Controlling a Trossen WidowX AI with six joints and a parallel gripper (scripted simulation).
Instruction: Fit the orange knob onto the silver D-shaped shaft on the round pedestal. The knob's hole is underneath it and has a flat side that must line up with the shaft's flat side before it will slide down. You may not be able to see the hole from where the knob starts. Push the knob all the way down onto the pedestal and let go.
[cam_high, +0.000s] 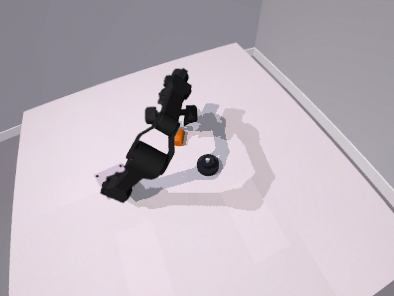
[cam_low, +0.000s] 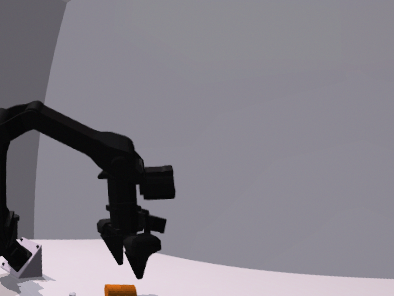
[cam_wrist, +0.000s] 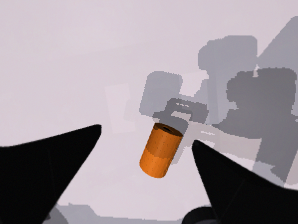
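The orange knob (cam_high: 179, 137) (cam_low: 120, 290) (cam_wrist: 161, 151) lies on its side on the table. In the wrist view its end with the dark hole faces the top of the picture; the hole's flat side is too small to make out. The silver shaft (cam_high: 208, 160) (cam_low: 72, 294) stands up from the black round pedestal (cam_high: 207, 168), with nothing on it; its flat side cannot be told. My gripper (cam_low: 130, 271) (cam_wrist: 147, 136) is open and empty, pointing down above the table. In the wrist view the knob shows between the fingertips, nearer the right one.
The white table top (cam_high: 175, 240) bears the arm's base plate (cam_high: 107, 174) (cam_low: 34, 260) at the left. The arm (cam_high: 147, 160) (cam_low: 75, 132) reaches over the table and hides part of the area around the knob in the top view. Its shadows fall around the pedestal.
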